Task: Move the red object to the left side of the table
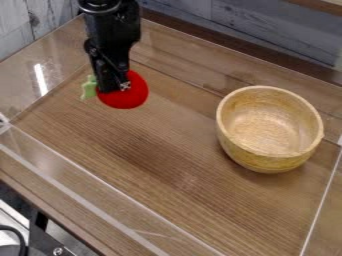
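The red object is a small round bright-red toy fruit with a green leafy bit on its left side. It is at the left part of the brown wood-grain table. My black gripper comes down from above onto the fruit's top and is shut on it. Whether the fruit touches the tabletop or hangs just above it I cannot tell.
A wooden bowl, far larger than the fruit, stands on the right side of the table. Low clear acrylic walls edge the tabletop on the left, front and right.
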